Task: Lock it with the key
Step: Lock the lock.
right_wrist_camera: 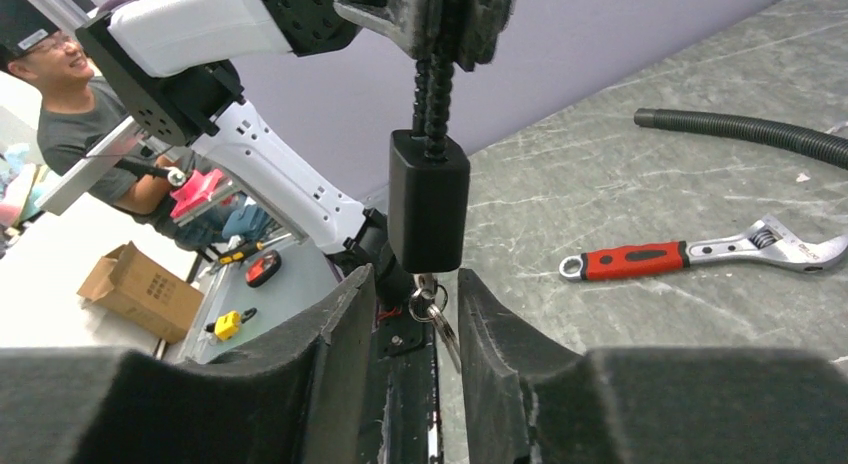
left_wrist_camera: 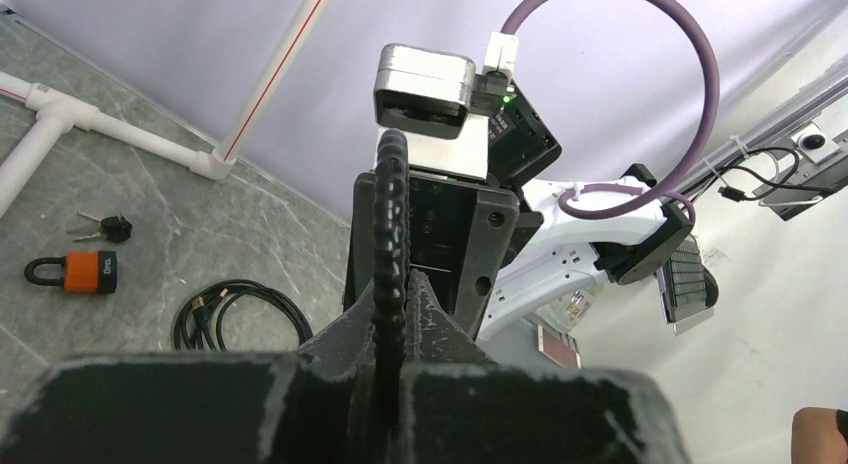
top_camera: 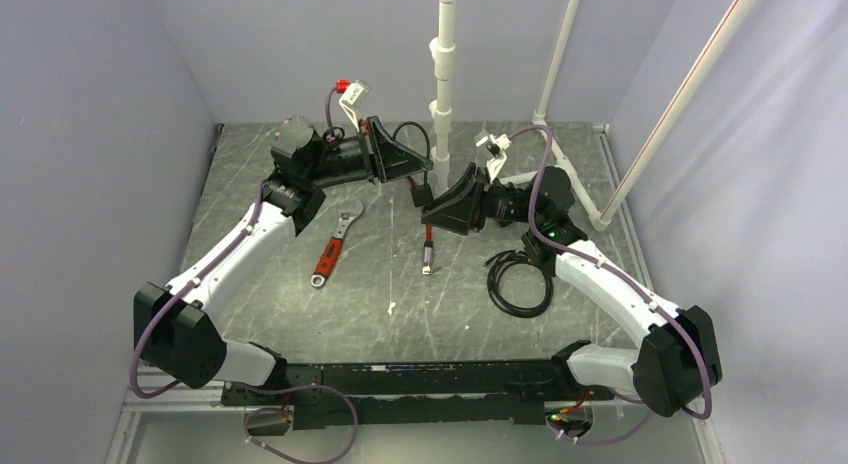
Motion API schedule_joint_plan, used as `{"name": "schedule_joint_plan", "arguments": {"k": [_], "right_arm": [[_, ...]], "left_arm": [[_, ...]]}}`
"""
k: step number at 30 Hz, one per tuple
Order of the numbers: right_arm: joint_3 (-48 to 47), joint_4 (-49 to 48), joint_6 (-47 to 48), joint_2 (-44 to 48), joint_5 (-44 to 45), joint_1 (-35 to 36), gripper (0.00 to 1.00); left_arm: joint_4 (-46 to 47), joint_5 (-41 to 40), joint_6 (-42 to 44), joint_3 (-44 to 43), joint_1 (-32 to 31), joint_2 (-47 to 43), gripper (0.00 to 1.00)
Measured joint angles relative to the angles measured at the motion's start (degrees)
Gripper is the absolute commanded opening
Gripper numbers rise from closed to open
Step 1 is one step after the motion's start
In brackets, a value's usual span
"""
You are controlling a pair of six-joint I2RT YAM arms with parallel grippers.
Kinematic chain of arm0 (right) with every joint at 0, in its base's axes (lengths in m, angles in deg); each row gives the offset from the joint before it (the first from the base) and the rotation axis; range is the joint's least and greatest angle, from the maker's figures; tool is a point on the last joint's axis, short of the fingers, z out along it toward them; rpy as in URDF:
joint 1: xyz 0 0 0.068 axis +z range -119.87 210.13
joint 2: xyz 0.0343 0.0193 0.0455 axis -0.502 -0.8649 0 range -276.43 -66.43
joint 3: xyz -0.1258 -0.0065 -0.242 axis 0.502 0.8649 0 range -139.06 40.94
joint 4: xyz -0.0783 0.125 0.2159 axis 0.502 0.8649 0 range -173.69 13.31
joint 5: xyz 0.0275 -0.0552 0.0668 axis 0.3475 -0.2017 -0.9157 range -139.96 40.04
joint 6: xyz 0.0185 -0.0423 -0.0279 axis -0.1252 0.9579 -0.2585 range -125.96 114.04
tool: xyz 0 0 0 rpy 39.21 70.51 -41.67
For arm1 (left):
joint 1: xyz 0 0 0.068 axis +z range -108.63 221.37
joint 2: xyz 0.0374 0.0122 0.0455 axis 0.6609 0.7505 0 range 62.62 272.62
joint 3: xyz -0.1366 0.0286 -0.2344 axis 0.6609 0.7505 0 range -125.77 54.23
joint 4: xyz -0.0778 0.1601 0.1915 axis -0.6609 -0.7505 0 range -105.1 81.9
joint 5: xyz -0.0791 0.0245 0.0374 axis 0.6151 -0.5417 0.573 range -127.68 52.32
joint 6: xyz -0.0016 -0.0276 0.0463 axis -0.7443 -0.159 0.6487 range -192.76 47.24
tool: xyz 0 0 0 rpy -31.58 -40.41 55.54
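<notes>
L claw (left_wrist_camera: 388, 324) clamps ribbed black cable (left_wrist_camera: 390, 204); small metal key (right_wrist_camera: 432, 302) hangs under blocky black lock body (right_wrist_camera: 429, 199), inside gaping R claw (right_wrist_camera: 415, 289).

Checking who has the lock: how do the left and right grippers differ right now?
The left gripper is shut on the ribbed cable; the right gripper is open. The left carries the hanging lock body from above; the right's fingers only flank its lower end. Both are raised above the table, facing each other.
</notes>
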Motion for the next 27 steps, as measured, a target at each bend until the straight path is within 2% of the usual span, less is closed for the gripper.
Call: {"name": "schedule_joint_plan", "arguments": {"k": [8,15,27], "right_arm": [[0.00,-0.13,-0.22,-0.81,1.22,0.17,0.00],[0.00,1.40,1.53,-0.66,2.73,0.22,0.00],[0.13,11.32,12.15,3.67,10.97,1.75,0.00]], "left_arm": [[0.59,-0.74,-0.11,0.00,0.07,0.00,0.00],[2.47,-0.66,0.83,0.63,0.15,-0.02,0.00],[0.96,-3.19,6.14,1.62,0.44,-0.68,0.00]]}}
